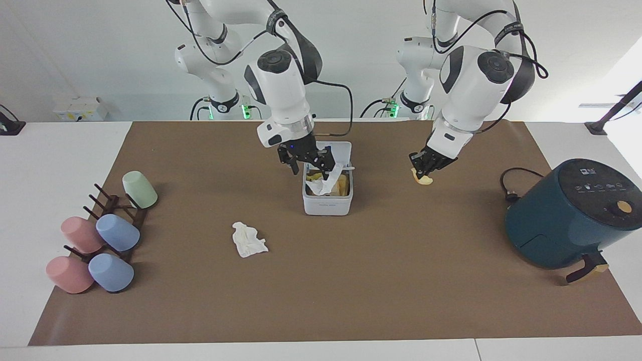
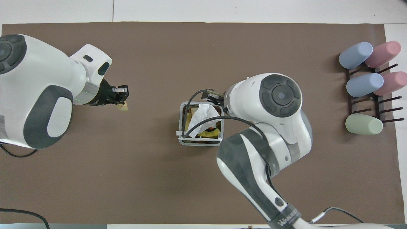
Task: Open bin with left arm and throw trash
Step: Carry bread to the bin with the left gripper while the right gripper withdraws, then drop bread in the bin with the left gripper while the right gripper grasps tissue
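The bin [image 1: 327, 203] [image 2: 182, 127], a small white box with its lid raised, stands mid-mat. A crumpled tissue [image 1: 321, 185] [image 2: 201, 117] lies in it on top of yellow scraps. My right gripper [image 1: 310, 164] [image 2: 212, 95] hangs open just over the bin, holding nothing. Another tissue [image 1: 248, 239] lies on the mat farther from the robots, hidden in the overhead view by the right arm. My left gripper [image 1: 424, 170] [image 2: 122, 99] is shut on a pale yellow food scrap [image 1: 424, 179] [image 2: 122, 107], held over the mat between the bin and the air fryer.
A dark teal air fryer [image 1: 572, 215] with its cable sits at the left arm's end of the table. A rack with several pastel cups [image 1: 100, 235] [image 2: 365, 84] stands at the right arm's end. A brown mat [image 1: 351, 291] covers the table.
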Tool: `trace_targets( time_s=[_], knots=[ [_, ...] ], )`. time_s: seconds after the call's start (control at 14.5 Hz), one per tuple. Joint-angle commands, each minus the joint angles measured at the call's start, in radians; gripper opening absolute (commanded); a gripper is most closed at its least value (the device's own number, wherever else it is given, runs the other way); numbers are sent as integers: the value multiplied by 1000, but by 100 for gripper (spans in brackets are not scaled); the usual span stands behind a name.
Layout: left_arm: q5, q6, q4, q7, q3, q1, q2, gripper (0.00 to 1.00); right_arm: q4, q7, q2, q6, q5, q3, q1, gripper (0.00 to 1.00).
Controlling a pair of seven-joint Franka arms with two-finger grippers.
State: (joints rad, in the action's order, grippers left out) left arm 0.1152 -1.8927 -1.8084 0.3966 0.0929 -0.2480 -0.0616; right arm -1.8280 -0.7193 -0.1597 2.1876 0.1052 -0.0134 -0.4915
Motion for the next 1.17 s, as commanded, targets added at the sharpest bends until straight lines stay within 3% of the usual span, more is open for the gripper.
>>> trace_targets(
  time_s=[0.0, 0.28, 0.55, 1.1],
  knots=[
    [14, -63, -17, 111, -5, -84, 3, 0, -6, 387, -18, 13, -24, 6, 106, 100],
    [14, -235, -51, 333, -5, -247, -39, 0, -121, 676, -21, 269, -24, 6, 209, 100],
    [14, -440, -60, 461, -5, -356, -147, 0, -143, 811, -158, 502, -24, 6, 225, 100],
    [14, -480, -147, 459, -5, -402, -190, 0, -155, 862, -210, 525, -21, 6, 249, 100]
  ],
)
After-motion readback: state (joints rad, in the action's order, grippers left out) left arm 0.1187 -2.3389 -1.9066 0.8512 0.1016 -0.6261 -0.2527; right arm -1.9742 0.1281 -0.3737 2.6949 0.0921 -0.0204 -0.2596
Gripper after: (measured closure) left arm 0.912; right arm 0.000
